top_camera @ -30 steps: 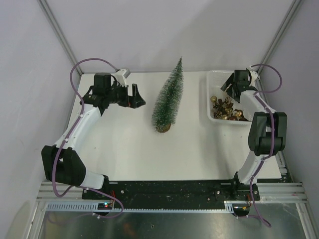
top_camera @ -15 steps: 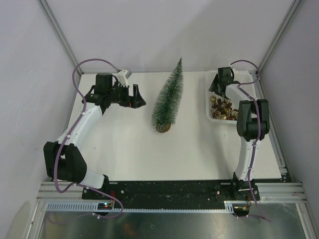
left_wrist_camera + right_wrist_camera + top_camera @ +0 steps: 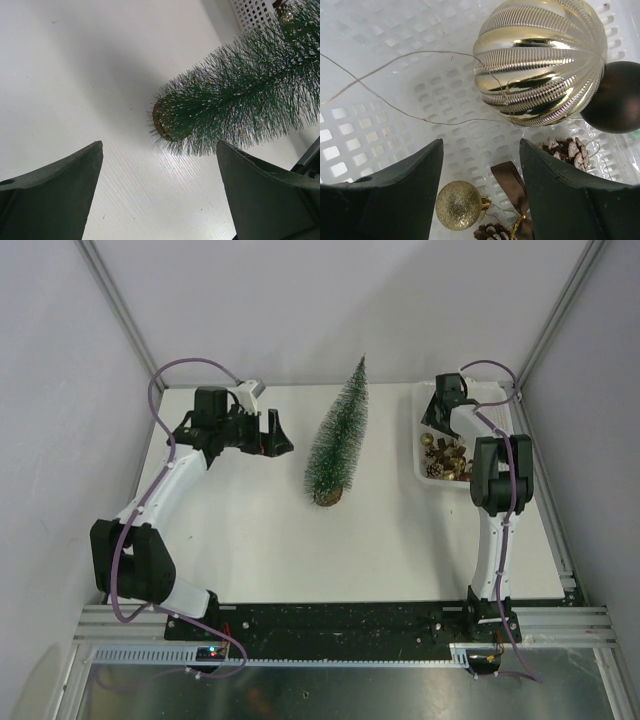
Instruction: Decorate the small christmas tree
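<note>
At the middle of the white table [image 3: 260,530], the small christmas tree [image 3: 338,445] stood on its round tan wooden base, its frosted green bristles bare of ornaments. To the tree's left, the left gripper [image 3: 278,432] hung well above the tabletop with its jaws spread wide and pointed toward the trunk, holding nothing and clear of the bristles. To the tree's right, well apart from it, a white plastic mesh basket [image 3: 419,435] sat at the table's edge, and the right gripper [image 3: 480,142] reached down into its far end. Its jaws were parted and gripped nothing. In the wrist view, a ribbed gold bauble [image 3: 540,60], a dark brown ball [image 3: 617,97], a small glittered gold ball [image 3: 458,205], a frosted pine cone [image 3: 567,150] and a brown ribbon bow [image 3: 510,187] lay on the basket floor, with a thin wire [image 3: 395,107] trailing loose across the mesh.
</note>
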Available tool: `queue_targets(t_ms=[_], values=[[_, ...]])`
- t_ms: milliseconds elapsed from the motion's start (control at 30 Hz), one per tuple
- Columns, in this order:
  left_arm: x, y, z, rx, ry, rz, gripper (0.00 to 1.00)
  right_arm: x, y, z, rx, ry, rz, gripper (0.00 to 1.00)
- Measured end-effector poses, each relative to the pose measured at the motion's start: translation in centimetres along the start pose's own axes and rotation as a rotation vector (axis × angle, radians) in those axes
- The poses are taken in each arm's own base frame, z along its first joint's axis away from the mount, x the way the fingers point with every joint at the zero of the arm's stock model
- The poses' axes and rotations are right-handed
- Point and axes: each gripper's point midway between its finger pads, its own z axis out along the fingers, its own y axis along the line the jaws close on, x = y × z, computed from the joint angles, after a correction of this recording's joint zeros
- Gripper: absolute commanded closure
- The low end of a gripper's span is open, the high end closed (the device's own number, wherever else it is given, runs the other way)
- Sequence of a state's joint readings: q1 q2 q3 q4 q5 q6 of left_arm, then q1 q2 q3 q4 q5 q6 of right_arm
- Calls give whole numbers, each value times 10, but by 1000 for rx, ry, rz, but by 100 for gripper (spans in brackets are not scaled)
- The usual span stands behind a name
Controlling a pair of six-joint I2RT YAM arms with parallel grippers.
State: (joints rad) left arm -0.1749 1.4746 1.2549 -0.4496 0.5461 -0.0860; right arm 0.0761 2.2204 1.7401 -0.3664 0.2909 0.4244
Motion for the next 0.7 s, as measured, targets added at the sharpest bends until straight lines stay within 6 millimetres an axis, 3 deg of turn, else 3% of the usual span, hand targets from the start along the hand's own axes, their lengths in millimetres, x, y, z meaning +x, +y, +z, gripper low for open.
queue_targets(t_ms=[200, 267, 367, 433, 567, 700], values=[[2, 2, 3, 0, 6, -4, 0, 9, -5, 11, 18, 27, -4, 44], [2, 2, 3, 0, 7, -5, 0, 12, -8, 14, 24, 36, -5, 56], [2, 2, 4, 0, 7, -5, 0, 13, -13, 15, 35, 42, -2, 86], [2, 2, 4, 0, 6, -5, 0, 12, -15, 16, 39, 42, 3, 96], [2, 2, 4, 0, 6, -5, 0, 9, -20, 13, 42, 38, 22, 100], [2, 2, 4, 0, 6, -5, 0, 14, -26, -2, 36, 48, 26, 100]])
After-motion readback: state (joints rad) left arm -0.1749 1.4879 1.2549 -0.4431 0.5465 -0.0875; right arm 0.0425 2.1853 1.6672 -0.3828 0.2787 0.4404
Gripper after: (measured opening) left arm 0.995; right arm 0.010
